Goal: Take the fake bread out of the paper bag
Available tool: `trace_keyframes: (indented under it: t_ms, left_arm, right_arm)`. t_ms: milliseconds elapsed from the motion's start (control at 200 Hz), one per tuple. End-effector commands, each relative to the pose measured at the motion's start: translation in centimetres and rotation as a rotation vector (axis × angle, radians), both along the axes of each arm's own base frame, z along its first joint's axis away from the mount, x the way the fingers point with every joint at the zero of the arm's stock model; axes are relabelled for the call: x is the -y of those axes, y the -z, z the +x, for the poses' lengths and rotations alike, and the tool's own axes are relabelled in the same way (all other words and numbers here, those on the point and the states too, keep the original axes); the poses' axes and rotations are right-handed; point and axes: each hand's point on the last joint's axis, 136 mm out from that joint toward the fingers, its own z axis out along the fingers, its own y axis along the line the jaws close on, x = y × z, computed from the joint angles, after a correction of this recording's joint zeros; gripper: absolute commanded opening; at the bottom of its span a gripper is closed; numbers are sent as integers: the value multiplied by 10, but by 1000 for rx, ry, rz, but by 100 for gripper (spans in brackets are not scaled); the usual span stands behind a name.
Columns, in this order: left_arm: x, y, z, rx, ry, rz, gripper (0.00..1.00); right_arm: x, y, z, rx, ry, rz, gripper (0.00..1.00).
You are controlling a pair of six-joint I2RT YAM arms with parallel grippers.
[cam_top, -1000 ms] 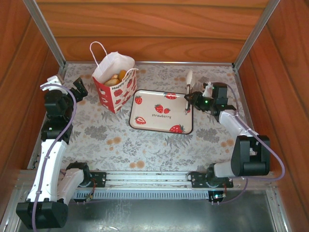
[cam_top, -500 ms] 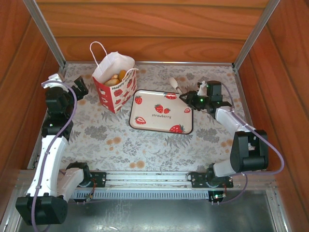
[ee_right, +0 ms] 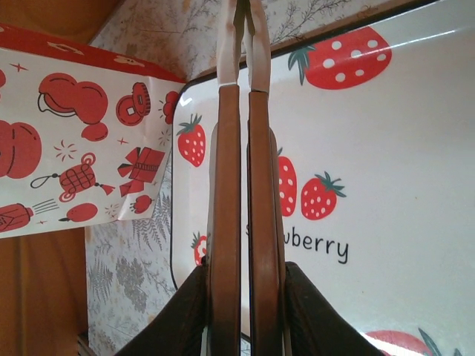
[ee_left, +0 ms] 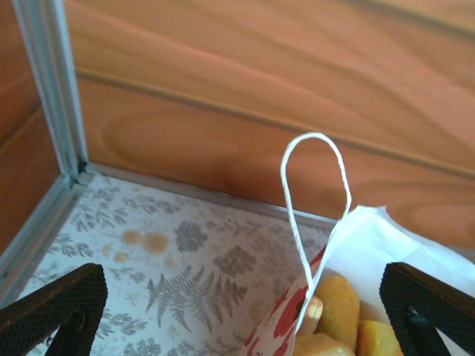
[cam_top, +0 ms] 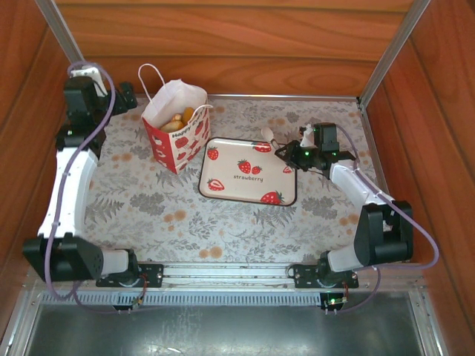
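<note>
1. Wood-grain panels (cam_top: pixel 223 44) wall in your workspace on the far, left and right sides. A grey metal post (ee_left: pixel 52 89) stands in the far left corner.
2. Your table wears a pale cover printed with ferns and orange flowers (cam_top: pixel 223 222). A metal rail (cam_top: pixel 223 273) at the near edge carries both arm bases.
3. The small red-and-white paper bag with a print of lanterns and gifts stands upright near the table's far edge, left of the middle. Its mouth is open, and one white cord handle (ee_left: pixel 315 185) loops up above the rim.
4. The golden-brown and orange toy bread pieces (cam_top: pixel 178 120) all lie inside the bag, packed together just below the rim. From your left wrist camera you can see rounded, glossy crusts; you can tell several separate pieces, partly cut off.
5. A flat white rectangular tray with a dark rim and strawberry print (cam_top: pixel 252 189) lies at the table's middle, just beside the bag, with a narrow strip of cover between them.
6. Your left gripper (cam_top: pixel 125 96) hangs at the far left corner, next to the bag's handle, jaws spread wide and holding nothing.
7. Your right gripper (ee_right: pixel 241 15) is over the tray's far edge, its dark jaws closed on a white utensil with a brown handle.
</note>
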Motion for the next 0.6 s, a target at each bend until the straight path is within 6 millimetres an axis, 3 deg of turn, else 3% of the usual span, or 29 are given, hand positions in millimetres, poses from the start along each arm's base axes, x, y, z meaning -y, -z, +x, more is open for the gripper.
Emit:
trace_keyframes:
  t_ms: [0, 280, 595]
  left_arm:
    - [22, 24, 10, -123, 148, -33, 100]
    - [34, 54, 44, -223, 240, -54, 100]
    - [46, 72, 51, -276, 311, -65, 100]
  right_arm:
    - [-3, -27, -2, 63, -24, -10, 13]
    - [-2, -33, -5, 54, -27, -21, 7]
    - [0, -28, -8, 44, -24, -84, 11]
